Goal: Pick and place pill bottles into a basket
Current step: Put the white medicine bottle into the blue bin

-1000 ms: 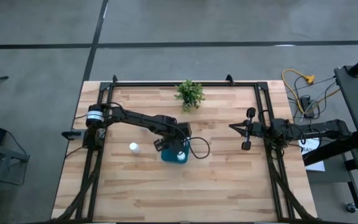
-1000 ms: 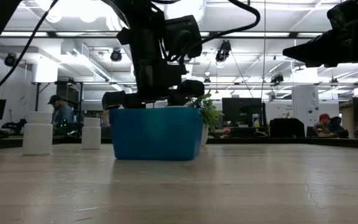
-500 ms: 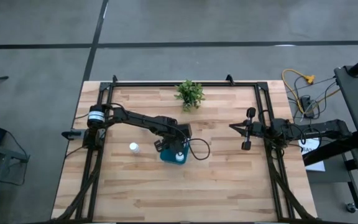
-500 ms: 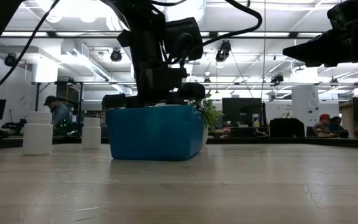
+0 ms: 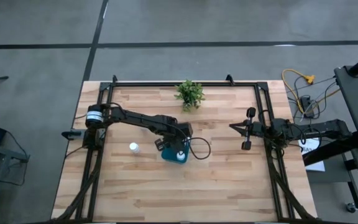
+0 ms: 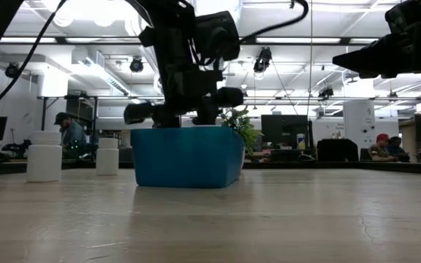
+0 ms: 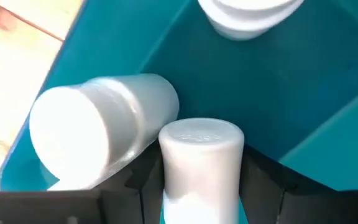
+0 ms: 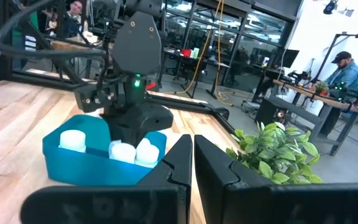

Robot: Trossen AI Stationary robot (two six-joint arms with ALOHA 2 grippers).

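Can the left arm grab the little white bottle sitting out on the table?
Probably not yet. The left gripper is over the basket, closing on a bottle. The path to the table bottle looks clear.

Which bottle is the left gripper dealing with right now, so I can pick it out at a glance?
Find the teal basket at the middle of the wooden table; the left gripper hangs over it. The bottle stands on end between its fingers, base toward the wrist camera. Its nearest neighbour in the basket lies tipped on its side, and two more bottles stand outside on the table.
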